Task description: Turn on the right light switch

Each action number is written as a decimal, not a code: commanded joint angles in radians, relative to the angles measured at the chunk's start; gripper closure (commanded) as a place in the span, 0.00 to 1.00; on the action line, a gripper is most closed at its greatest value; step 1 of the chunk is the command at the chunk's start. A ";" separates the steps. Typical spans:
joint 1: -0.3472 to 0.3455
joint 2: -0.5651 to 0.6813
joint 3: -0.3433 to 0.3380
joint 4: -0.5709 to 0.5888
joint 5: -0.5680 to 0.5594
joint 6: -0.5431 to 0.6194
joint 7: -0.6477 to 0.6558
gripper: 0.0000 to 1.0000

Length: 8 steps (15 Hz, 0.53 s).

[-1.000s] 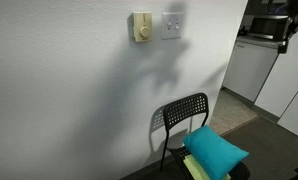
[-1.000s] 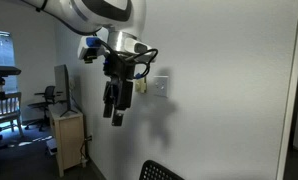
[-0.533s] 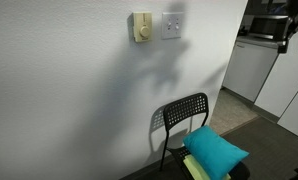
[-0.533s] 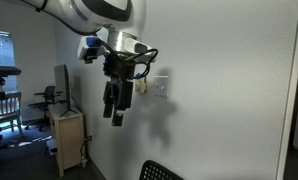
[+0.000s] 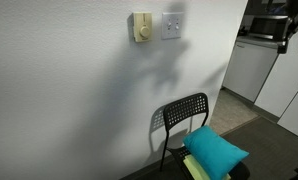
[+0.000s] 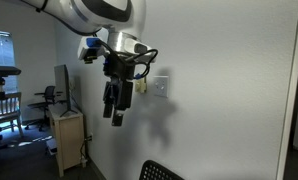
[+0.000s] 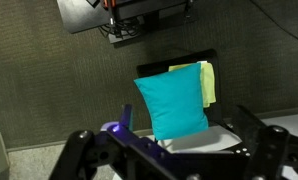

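My arm (image 6: 101, 14) hangs in front of the white wall (image 5: 69, 90), its claw aimed down over a black chair (image 5: 182, 113).

In the wrist view a teal cushion (image 7: 174, 100) lies on the chair seat, and my gripper (image 6: 112, 110) stands wide, fingers spread and holding nothing. The right light switch (image 5: 171, 25) sits top centre in an exterior view, just right of a cream knob plate (image 5: 141, 27). The claw hangs well to the right of it, not touching.

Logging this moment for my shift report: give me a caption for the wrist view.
Open gripper looks down on a teal rectangular cushion lying over a yellow-green pad.
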 commanded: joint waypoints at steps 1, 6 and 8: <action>0.009 0.037 0.002 0.020 -0.002 0.004 -0.013 0.00; 0.027 0.106 0.008 0.078 -0.016 0.006 -0.032 0.00; 0.035 0.133 0.014 0.108 -0.034 0.009 -0.042 0.00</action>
